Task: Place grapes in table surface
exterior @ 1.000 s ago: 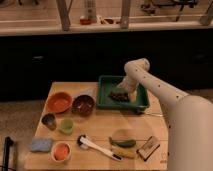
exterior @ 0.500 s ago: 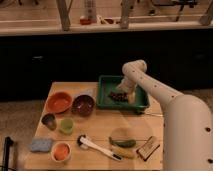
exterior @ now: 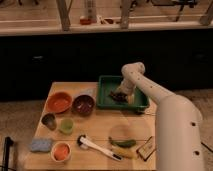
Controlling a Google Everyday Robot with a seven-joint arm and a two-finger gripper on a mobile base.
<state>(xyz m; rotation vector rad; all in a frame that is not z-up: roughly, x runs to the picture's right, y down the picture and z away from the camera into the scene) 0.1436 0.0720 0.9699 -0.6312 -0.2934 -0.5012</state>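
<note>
The grapes are a small dark cluster lying in the dark green tray at the back right of the light wooden table surface. My gripper reaches down into the tray from the white arm and sits right at the grapes, partly hiding them.
On the table stand an orange bowl, a dark brown bowl, a small grey cup, a green cup, a blue sponge, a small orange bowl, a white brush, a green vegetable and a dark packet.
The arm's end has shifted slightly left and lower inside the tray, closer onto the grapes.
</note>
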